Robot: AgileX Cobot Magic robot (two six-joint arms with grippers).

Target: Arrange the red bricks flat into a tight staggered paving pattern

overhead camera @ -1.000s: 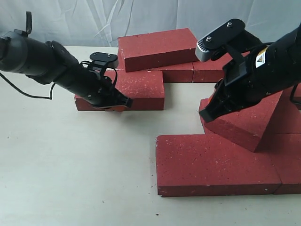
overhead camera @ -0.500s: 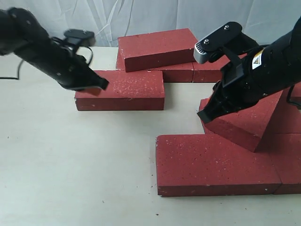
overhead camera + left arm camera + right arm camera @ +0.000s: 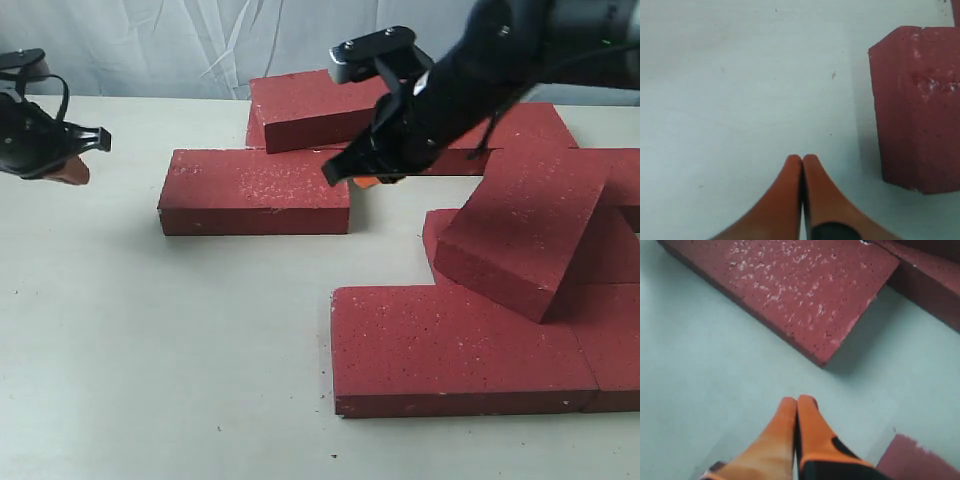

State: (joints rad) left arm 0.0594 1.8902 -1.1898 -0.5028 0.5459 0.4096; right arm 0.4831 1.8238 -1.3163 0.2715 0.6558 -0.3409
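Note:
Several red bricks lie on the pale table. A lone flat brick [image 3: 255, 190] sits left of centre. One brick [image 3: 330, 100] rests on top of the back row [image 3: 525, 128]. A tilted brick [image 3: 525, 232] leans on the right-hand group, behind the flat front brick [image 3: 460, 345]. My left gripper [image 3: 72, 174] is shut and empty at the far left, well apart from the lone brick [image 3: 920, 105]. My right gripper [image 3: 365, 181], shut and empty, hovers just off the lone brick's right end [image 3: 790, 285]. Both sets of orange fingertips [image 3: 802, 160] [image 3: 797, 401] press together over bare table.
A white cloth backdrop [image 3: 150, 45] hangs behind the table. Bare tabletop [image 3: 150, 350] spreads across the front left. Another flat brick [image 3: 615, 350] adjoins the front brick at the right edge. The back-row brick [image 3: 932, 277] lies close beyond the lone brick's corner.
My left gripper pulled away from the lone brick to the far left. My right gripper left the tilted brick and swung left to the lone brick's right end. The tilted brick stays leaning.

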